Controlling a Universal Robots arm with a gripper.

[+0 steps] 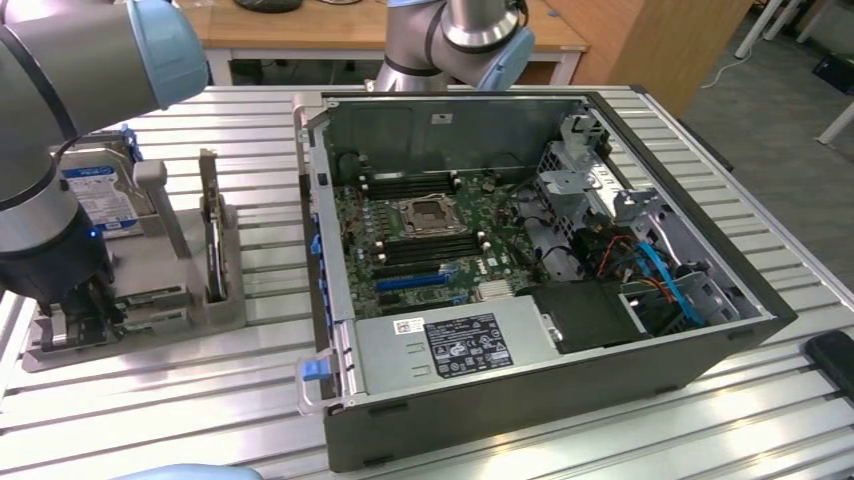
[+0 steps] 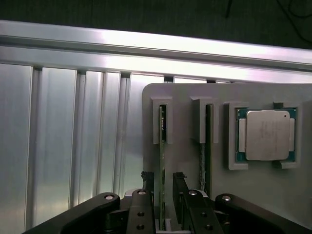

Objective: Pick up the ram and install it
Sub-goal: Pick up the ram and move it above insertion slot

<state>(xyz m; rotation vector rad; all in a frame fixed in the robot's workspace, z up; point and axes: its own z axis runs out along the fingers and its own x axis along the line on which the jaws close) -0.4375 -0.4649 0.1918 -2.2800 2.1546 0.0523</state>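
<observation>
Claw: the gripper is open. One of its fingers stands on each side of the ram, and a thin gap shows on both faces.
Ram, place: the ram stands on edge in a slot of the grey holder, between the two fingertips, and has not been lifted out.
Ram, look: seen edge-on, it is a very thin green strip. Its far end sits in a small raised grey guide post. The chips on its faces cannot be made out from this angle.
Neighbour: a second stick stands parallel in its own post, just beside the ram. One finger fills part of the lane between them.
Processor: a silver-lidded chip lies flat in a pocket of the holder, beyond the second stick.
Holder edge: the rounded corner and straight side of the holder lie close to the ram's slot. Beyond that side is bare table.
Table: the table is ribbed aluminium with long open slats. A raised rail runs past the far end of the holder.
Exterior, arm: the arm comes down over the holder at the exterior view's left, with the claw low at its near end.
Exterior, obstacles: a dark expansion card stands upright in the holder, between the claw and the computer case. A blue-labelled hard drive stands behind the arm.
Case: it lies on its side with the panel off and the motherboard facing up. Its tall rim runs just beside the holder.
Open room: there is a strip of table in front of the case and holder, and the space above the case is open.
</observation>
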